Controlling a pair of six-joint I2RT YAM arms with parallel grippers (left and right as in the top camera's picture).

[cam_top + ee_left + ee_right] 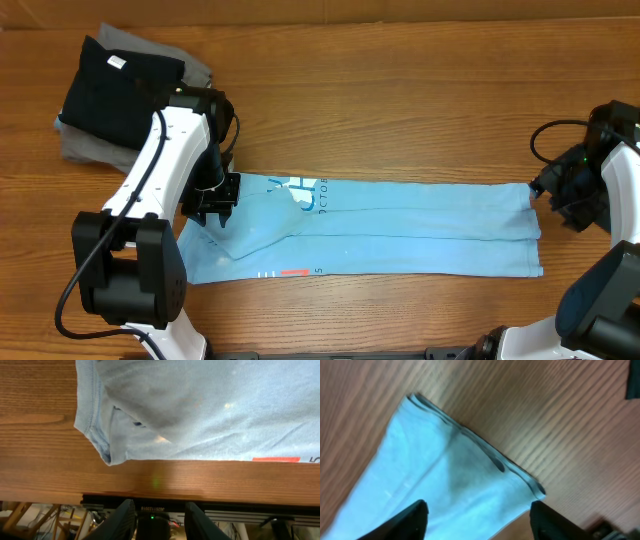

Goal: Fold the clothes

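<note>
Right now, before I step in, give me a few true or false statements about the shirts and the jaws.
The light blue shirt lies as a long folded strip on the table. True.
A black shirt sits on a grey shirt. True.
That stack lies beyond the strip's right end. False: it lies near the left end, farther back.
The right jaws clamp the light blue shirt. False: they stand open over its right end.

Table point(400, 120): brown wood with long grain lines is filling almost every view.
Light: soft light is making the wood shine a little.
Table edge: a black rail point(250, 505) is running along it.
Under the table: pale wooden legs point(15, 516) are showing in the dim corner.
</note>
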